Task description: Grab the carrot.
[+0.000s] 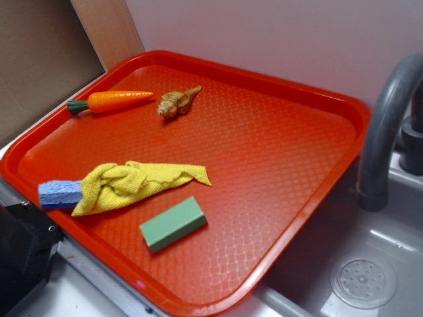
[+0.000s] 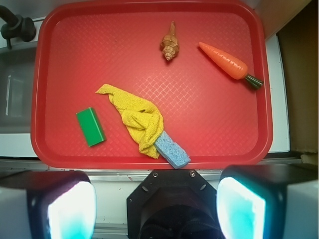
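Far ahead of the hand (image 2: 157,204) and off to its right, the carrot (image 2: 225,62) lies flat on the tray (image 2: 45,74), near the far right corner, its point aimed toward the shell (image 2: 169,46) and its green stem toward the tray's right rim. The hand hangs well back from everything, over the near edge, with its two fingers (image 2: 70,209) wide apart and nothing between them. To do this step well, I judge it should travel forward and right until the gap sits over the carrot's thick middle, turn so the fingers straddle the body across its length rather than along it, then drop low before closing; the glossy taper could slip out if gripped near the tip. The shell sits just beside the tip but apart from it, so a grip toward the stem half keeps clear of it. The tray also holds a yellow cloth (image 2: 139,117) draped partly over a blue sponge (image 2: 173,152), close before the hand, and a green block (image 2: 90,127) to the left, all well apart from the carrot.
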You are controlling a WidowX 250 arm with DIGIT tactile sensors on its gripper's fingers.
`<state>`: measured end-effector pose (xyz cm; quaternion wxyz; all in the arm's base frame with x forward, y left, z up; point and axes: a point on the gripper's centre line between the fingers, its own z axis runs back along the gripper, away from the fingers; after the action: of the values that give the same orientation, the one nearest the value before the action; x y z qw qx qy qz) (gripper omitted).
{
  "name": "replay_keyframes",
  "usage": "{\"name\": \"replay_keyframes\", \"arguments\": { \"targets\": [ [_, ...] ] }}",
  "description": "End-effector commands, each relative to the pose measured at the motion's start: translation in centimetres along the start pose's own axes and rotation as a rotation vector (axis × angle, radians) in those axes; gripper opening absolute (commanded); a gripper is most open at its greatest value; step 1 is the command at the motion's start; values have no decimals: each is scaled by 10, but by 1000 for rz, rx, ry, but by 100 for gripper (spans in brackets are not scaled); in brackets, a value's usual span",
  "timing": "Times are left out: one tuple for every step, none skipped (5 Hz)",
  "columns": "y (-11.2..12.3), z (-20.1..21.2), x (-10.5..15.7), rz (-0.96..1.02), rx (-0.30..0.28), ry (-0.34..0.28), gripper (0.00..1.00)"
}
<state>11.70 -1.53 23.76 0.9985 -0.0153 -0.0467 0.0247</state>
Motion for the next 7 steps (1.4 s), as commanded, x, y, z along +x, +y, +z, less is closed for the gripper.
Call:
{"name": "replay_keyframes", "arguments": {
  "targets": [
    [0, 0, 0, 0, 0, 0, 100],
    [6, -39, 26, -207, 7, -30, 100],
    [8, -49, 31, -318, 105, -169, 100],
    [24, -72, 43, -462, 171, -260, 100],
    [43, -94, 58, -527, 190, -282, 100],
    [63, -110, 87, -502, 219, -269, 100],
    [86, -123, 112, -452, 204, -232, 100]
  ]
}}
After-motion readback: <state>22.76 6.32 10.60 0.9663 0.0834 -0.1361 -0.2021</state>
